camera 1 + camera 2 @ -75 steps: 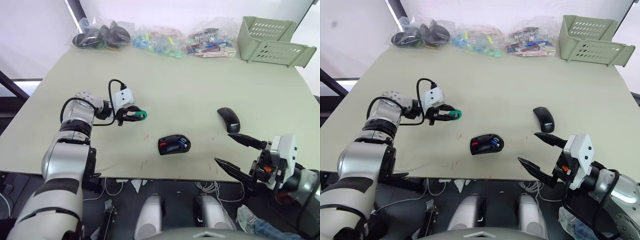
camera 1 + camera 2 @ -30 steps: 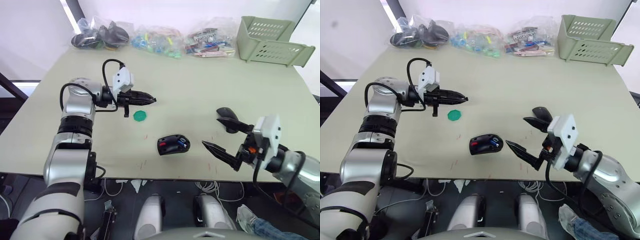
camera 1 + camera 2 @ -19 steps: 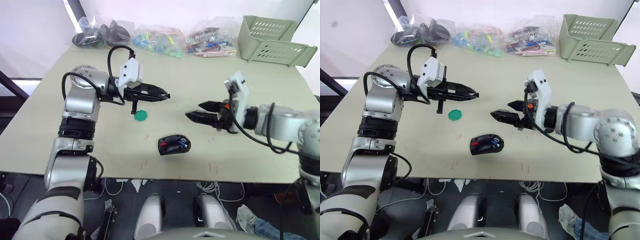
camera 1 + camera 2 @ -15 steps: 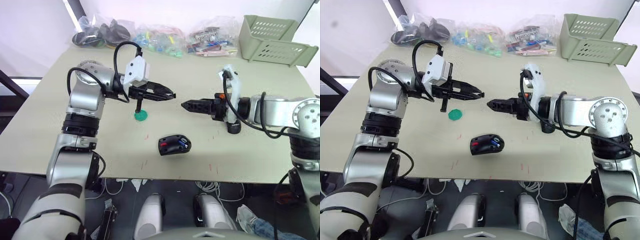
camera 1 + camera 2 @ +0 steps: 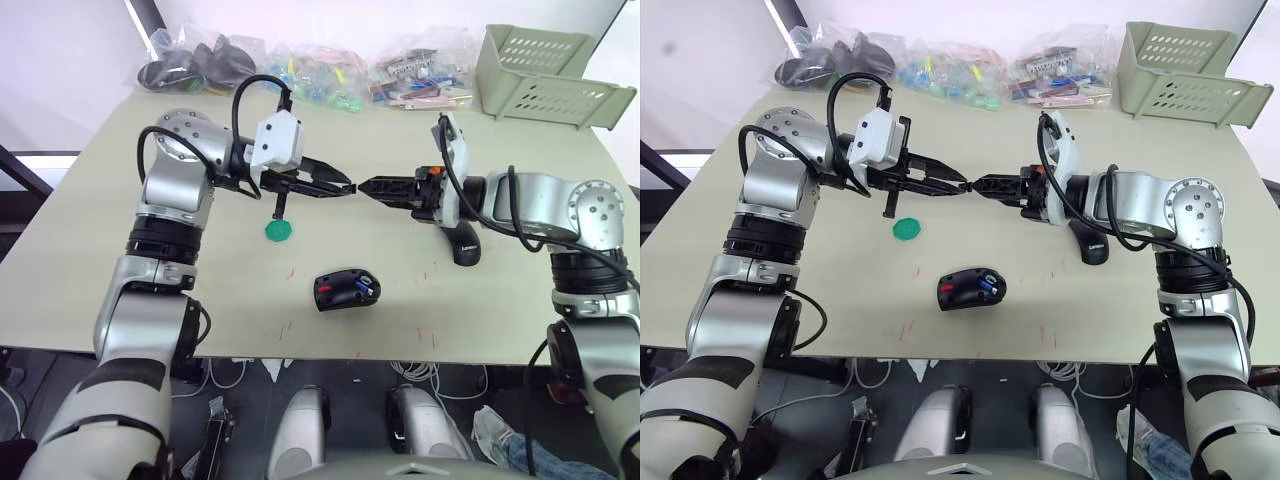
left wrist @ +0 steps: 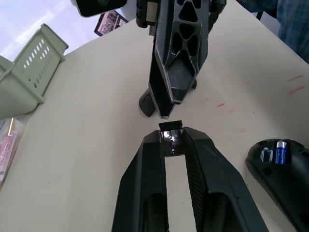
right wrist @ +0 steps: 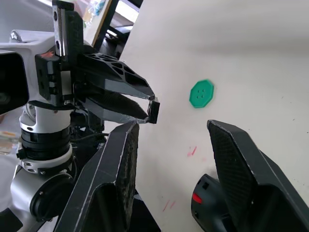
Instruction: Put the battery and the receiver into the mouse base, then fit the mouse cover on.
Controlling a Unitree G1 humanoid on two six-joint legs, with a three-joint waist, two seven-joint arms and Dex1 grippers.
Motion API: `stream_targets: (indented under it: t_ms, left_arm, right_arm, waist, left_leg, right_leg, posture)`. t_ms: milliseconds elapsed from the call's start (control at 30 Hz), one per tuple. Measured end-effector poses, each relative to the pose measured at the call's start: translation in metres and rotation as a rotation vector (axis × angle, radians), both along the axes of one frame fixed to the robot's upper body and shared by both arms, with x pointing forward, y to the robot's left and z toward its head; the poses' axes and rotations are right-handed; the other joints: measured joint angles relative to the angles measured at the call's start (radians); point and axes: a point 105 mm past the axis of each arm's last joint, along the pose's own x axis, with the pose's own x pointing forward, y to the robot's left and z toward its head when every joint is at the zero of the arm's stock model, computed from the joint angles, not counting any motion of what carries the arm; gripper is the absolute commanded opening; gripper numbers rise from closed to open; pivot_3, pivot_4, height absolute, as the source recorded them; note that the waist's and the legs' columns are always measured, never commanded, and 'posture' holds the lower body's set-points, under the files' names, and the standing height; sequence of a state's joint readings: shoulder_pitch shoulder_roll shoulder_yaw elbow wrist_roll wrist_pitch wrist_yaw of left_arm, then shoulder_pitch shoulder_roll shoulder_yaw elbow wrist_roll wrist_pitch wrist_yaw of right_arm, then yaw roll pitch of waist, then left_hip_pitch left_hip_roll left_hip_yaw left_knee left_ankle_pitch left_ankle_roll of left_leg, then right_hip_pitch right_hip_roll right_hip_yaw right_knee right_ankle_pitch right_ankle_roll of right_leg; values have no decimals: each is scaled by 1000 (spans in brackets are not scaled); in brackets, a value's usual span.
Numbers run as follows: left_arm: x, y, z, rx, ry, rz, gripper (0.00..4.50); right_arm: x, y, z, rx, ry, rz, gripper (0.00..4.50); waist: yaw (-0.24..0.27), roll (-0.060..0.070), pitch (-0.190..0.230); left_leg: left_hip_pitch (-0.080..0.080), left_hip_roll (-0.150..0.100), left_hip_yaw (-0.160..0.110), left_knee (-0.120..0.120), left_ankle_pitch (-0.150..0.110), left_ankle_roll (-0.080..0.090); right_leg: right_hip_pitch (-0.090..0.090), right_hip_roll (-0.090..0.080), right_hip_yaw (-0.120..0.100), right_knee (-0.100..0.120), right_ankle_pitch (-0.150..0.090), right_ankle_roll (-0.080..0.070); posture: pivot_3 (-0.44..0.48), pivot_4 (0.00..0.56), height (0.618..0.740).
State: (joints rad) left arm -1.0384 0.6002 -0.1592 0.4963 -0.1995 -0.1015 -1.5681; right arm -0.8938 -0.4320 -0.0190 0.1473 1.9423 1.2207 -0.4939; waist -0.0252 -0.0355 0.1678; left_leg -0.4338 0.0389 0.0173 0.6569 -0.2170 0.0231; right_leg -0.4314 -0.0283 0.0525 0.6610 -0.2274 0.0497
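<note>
The mouse base (image 5: pixel 345 290) lies open near the table's front middle, and the blue battery (image 5: pixel 366 290) sits in its compartment. My left gripper (image 5: pixel 345 187) hangs above the table, shut on the tiny dark-and-silvery receiver (image 6: pixel 171 138). Facing it tip to tip is my right gripper (image 5: pixel 366 185), almost touching the receiver; the right wrist view shows its fingers (image 7: pixel 120 159) spread open. The glossy mouse cover (image 5: pixel 463 243) rests on the table under my right forearm.
A green scalloped disc (image 5: pixel 279 229) lies on the table below my left gripper. Plastic bags of parts (image 5: pixel 310 75) line the back edge. A pale green basket (image 5: pixel 550 70) stands at the back right.
My right arm swung up from the table's front edge to the middle. My left gripper lifted away from the green disc. The two grippers closed in until tip to tip.
</note>
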Motion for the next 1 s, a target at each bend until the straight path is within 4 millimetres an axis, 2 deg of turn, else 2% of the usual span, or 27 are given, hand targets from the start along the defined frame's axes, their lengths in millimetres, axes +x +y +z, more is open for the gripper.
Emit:
stream_targets:
  t_ms: [433, 1000]
  left_arm:
    - [2, -3, 3, 0, -24, -14, 67]
    - [2, -6, 1, 4, -21, -27, 67]
  right_arm:
    - [1, 7, -3, -10, 35, 21, 2368]
    - [3, 4, -1, -3, 37, -5, 2368]
  waist:
    - [-16, 0, 0]
    - [-16, 0, 0]
  left_leg:
    - [0, 0, -1, 0, 0, 0]
    - [-1, 1, 0, 0, 0, 0]
  right_leg:
    - [-1, 1, 0, 1, 0, 0]
    - [-1, 1, 0, 0, 0, 0]
  posture:
    - [0, 150, 740]
    - [0, 150, 740]
